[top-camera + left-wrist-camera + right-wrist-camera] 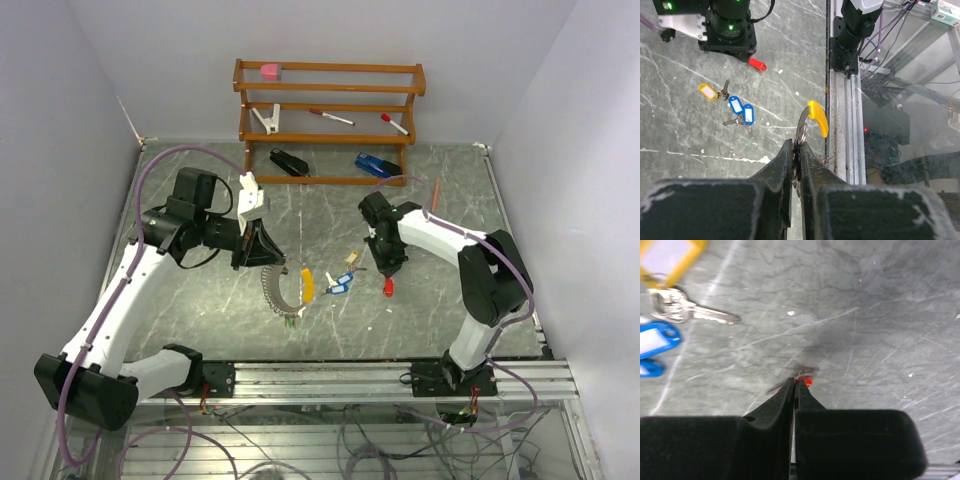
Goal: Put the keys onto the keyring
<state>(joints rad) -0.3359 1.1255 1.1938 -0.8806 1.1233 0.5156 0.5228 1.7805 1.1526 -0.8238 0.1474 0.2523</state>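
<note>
The left jaws fill the bottom of the left wrist view, closed on the thin wire of the keyring (801,131), which rises from between their tips. A curved yellow tag (818,117) is strung on the keyring, near the metal rail (840,125) at the edge of the surface (685,150). From above, the keyring (270,285) sits just in front of the left arm, left of the middle.

The right jaws are pressed fully together and point down at the surface. A red tag (805,382) shows at their tips, apparently pinched by its edge. The red tag (388,287) sticks out just below them.

Between the two arms, loose keys lie flat: one with a yellow-framed tag (707,91) and two with blue tags (742,109), close together.
</note>
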